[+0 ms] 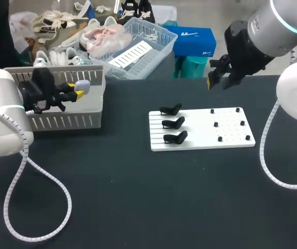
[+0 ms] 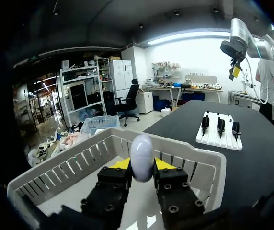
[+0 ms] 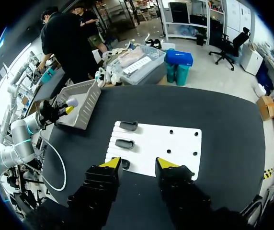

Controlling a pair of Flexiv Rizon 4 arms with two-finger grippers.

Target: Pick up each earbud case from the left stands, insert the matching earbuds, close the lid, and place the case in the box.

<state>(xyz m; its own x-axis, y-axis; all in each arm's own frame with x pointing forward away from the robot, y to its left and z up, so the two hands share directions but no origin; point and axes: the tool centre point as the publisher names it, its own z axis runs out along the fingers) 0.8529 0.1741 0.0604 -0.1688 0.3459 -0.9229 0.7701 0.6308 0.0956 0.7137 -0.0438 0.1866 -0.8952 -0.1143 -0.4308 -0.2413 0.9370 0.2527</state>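
Lavender-white earbud case (image 2: 141, 156) is pinched from both sides in the left tool (image 2: 142, 165), hanging over the grey box (image 1: 65, 122) at the left of the table (image 1: 138, 197). It's at about rim height, just inside the box's right wall. Lid looks closed, but I can't make out the seam.

Step in hand, as I read it: drop-off.
- Go down well below the rim before letting go; a release from this height would probably bounce a smooth, egg-shaped shell.
- Watch the slotted right wall, the tips are near it. Nudge left toward mid-box first.
- Spread the fingers only a little, then pull straight up so the pads don't drag the case along.

Left arm pose: comes in low from the left, wrist roughly level, fingers pointing right across the box with its floor under them.

White board (image 1: 200, 136) sits mid-table. Its three black stands (image 1: 172, 123) on the left side look bare, so this is probably the last case. Small black pegs on its right side; too small to tell if anything is on them.

Right tool (image 3: 139, 164) is spread with nothing between the fingers, parked high at the far right, past the board's far edge, facing down over it. It's well clear of the left arm and fine where it is.
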